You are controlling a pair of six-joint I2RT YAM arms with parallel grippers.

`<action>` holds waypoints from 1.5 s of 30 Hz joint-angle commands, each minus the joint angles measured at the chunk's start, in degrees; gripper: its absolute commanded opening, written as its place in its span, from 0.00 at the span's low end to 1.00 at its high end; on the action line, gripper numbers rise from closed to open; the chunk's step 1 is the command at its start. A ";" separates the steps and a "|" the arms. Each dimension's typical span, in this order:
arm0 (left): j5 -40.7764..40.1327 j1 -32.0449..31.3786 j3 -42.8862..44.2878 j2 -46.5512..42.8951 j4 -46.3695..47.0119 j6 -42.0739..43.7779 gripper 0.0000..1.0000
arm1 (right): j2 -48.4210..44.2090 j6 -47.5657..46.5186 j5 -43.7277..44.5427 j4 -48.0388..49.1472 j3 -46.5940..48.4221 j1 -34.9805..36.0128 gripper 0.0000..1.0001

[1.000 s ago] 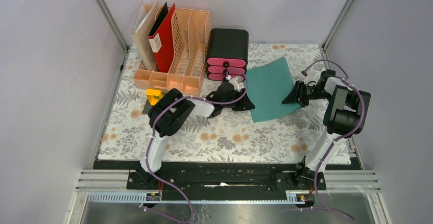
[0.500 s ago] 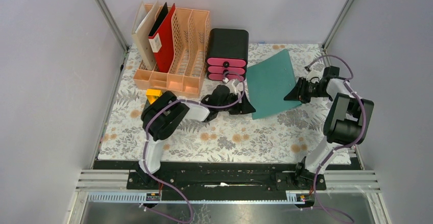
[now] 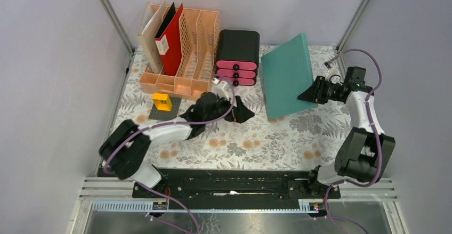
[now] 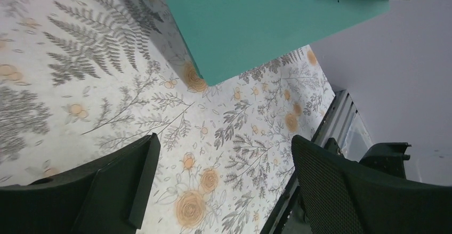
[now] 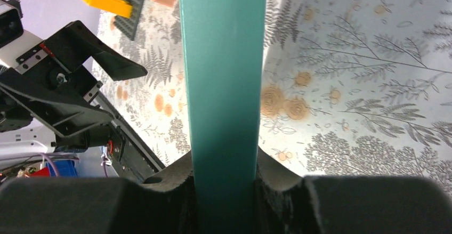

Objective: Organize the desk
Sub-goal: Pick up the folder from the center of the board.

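We've got the teal folder (image 3: 287, 77) pinched at a slant in our right gripper (image 3: 308, 94), just right of the black drawer box (image 3: 238, 50). The desk (image 3: 266, 138) spreads under it all. The orange rack (image 3: 184, 42) is left of the box, so it's probably a carry across. Our left gripper (image 4: 224, 159) gapes wide and empty in front of the box.

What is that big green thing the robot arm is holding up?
It is a flat teal folder, plain and smooth like plastic or card. The right gripper pinches one edge, holding it at a slant beside the black drawer box. Its lowest corner is near the desk; touching or not, I cannot tell.
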 commanded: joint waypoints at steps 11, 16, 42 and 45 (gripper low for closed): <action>6.70 10.60 -17.11 -21.78 14.84 -12.51 0.97 | -15.32 -3.11 -14.09 4.51 -5.82 0.24 0.00; -0.36 5.96 -15.81 -23.47 18.54 -17.02 0.97 | -18.32 -3.59 -13.17 4.68 -6.00 0.35 0.00; -26.78 -12.29 29.59 -1.05 -10.33 -20.32 0.99 | -30.50 -6.99 9.82 8.47 -6.71 9.96 0.00; -30.61 -13.04 32.34 -0.18 -13.44 -20.51 0.99 | -31.28 -8.12 14.82 8.92 -6.71 12.90 0.00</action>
